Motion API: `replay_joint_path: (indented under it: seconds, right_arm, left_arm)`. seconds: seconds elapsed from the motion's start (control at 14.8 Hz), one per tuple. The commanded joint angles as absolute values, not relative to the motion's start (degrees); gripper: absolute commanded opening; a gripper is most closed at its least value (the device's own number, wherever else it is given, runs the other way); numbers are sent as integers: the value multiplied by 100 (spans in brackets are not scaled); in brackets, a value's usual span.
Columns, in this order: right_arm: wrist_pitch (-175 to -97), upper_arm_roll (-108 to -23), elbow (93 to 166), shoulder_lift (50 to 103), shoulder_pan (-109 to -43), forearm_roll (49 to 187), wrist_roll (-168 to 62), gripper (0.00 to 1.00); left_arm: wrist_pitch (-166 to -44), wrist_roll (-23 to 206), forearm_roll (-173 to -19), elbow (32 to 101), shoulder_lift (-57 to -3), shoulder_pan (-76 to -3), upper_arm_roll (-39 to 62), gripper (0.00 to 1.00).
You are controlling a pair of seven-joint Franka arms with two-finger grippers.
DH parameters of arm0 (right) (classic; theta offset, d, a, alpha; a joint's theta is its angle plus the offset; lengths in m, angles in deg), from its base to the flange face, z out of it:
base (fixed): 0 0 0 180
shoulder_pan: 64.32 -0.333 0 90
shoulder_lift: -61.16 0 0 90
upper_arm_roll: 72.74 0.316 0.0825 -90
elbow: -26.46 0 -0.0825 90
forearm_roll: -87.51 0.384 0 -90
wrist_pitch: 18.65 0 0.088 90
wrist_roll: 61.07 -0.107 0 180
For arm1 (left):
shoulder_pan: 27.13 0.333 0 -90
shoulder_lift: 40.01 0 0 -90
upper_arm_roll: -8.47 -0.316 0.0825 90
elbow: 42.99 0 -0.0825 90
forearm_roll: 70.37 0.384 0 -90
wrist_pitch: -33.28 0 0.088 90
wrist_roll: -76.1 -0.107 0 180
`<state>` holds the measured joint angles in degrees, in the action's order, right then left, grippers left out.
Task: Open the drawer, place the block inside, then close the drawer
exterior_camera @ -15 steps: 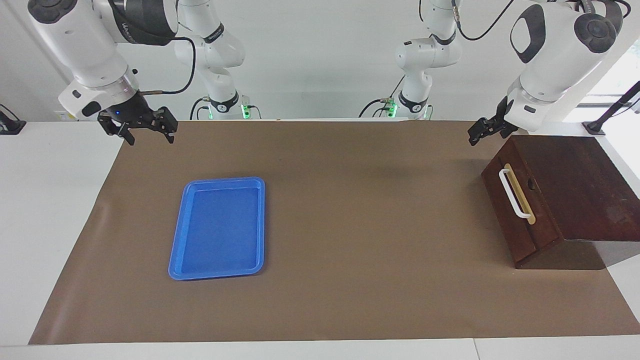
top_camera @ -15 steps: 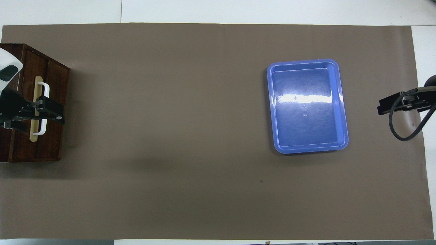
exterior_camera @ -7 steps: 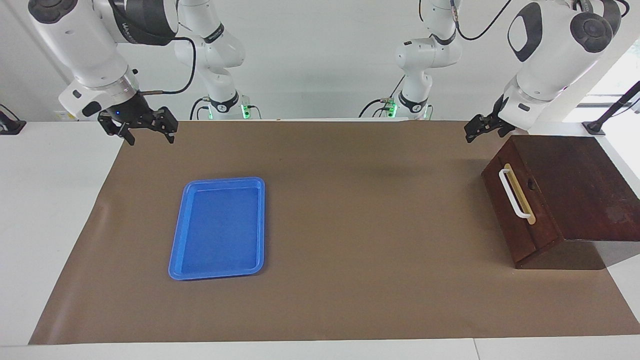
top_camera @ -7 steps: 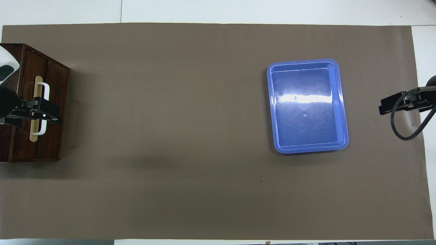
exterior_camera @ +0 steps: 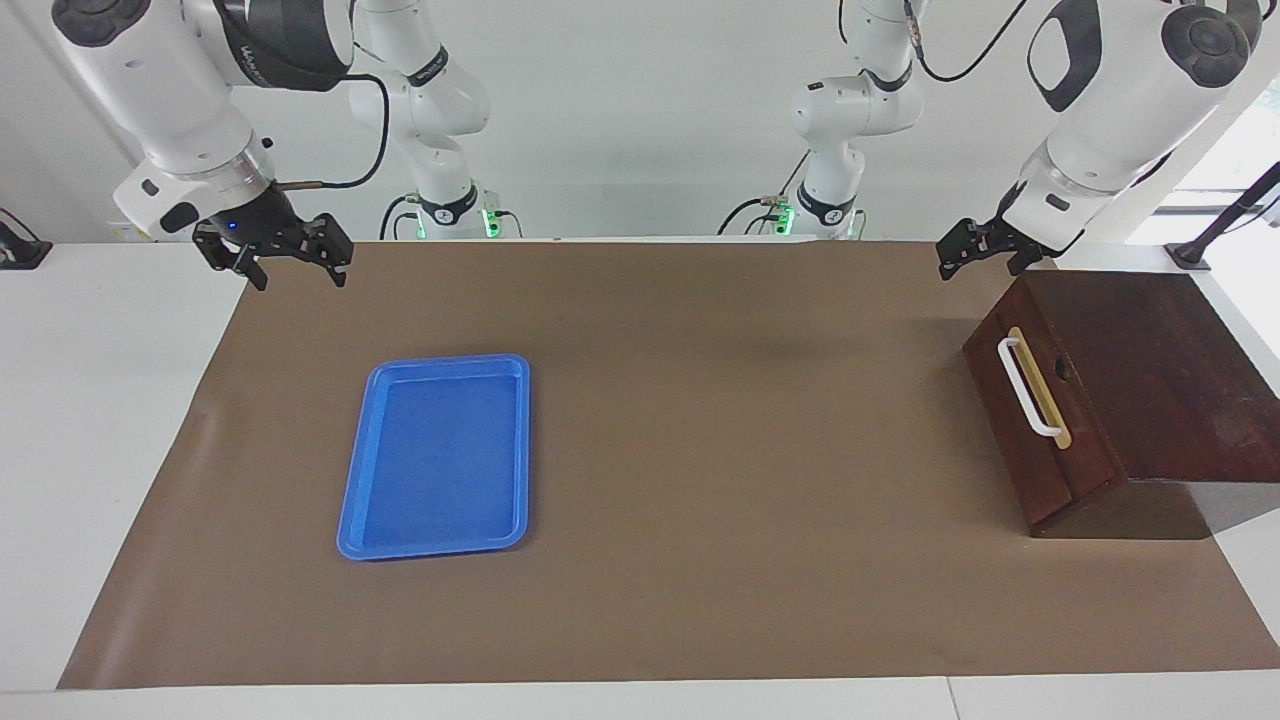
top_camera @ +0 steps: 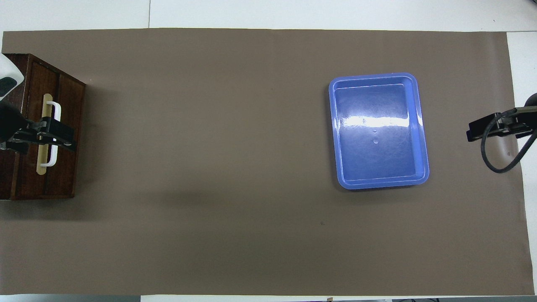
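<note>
The drawer (exterior_camera: pixel 1040 440) is shut in its dark wooden box at the left arm's end of the table, its white bar handle (exterior_camera: pixel 1028 388) facing the mat's middle. It also shows in the overhead view (top_camera: pixel 67 105). My left gripper (exterior_camera: pixel 975 262) hangs in the air above the box's handle side. In the overhead view it (top_camera: pixel 63 136) covers the middle of the handle (top_camera: pixel 56 110). My right gripper (exterior_camera: pixel 298 275) is open and empty, held above the mat's edge at the right arm's end (top_camera: pixel 478 130). The block is not in view.
A flat blue tray (exterior_camera: pixel 348 490) lies empty on the brown mat toward the right arm's end, also in the overhead view (top_camera: pixel 423 138). White table borders the mat on all sides.
My left gripper has shifted slightly and risen a little above the box's handle side. The drawer, the tray and the right arm have not moved.
</note>
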<state>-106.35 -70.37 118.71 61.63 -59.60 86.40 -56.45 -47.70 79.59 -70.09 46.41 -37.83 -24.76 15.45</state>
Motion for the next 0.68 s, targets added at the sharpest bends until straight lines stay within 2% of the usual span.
replay_joint_path:
  seconds: [0.0,0.61]
  right_arm:
    - [-10575,-6948,11822,6178,-5852,8628,-5563,100]
    - [-10575,-6948,11813,6178,-5852,8628,-5554,100]
  left_arm:
    - [-4661,7891,-7045,4552,-3781,-2520,1497,100]
    - [-4872,7926,-7081,4561,-3782,-2467,1497,100]
